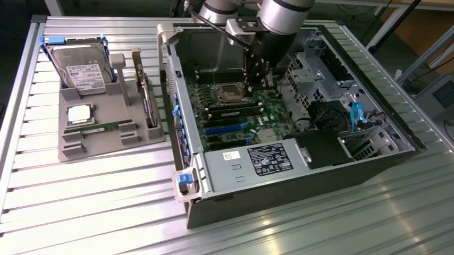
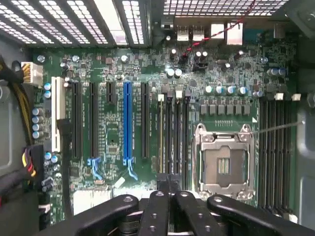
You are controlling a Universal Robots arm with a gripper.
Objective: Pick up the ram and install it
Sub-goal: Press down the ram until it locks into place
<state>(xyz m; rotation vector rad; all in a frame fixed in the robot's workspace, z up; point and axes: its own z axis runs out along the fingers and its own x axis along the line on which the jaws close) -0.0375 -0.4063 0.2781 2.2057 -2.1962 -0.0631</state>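
Wrist view: ram (image 2: 161, 132) seated lengthwise in slot.

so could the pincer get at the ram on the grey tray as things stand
Probably yes, but not from where it is. The pincer is shut and down inside the case over the motherboard. The ram lies uncovered on the tray outside, so it must lift out first.

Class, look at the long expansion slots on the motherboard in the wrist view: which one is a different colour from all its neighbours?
The blue slot, standing in the middle of the row. The slots on either side of it are black, and one at the end of the row is white.
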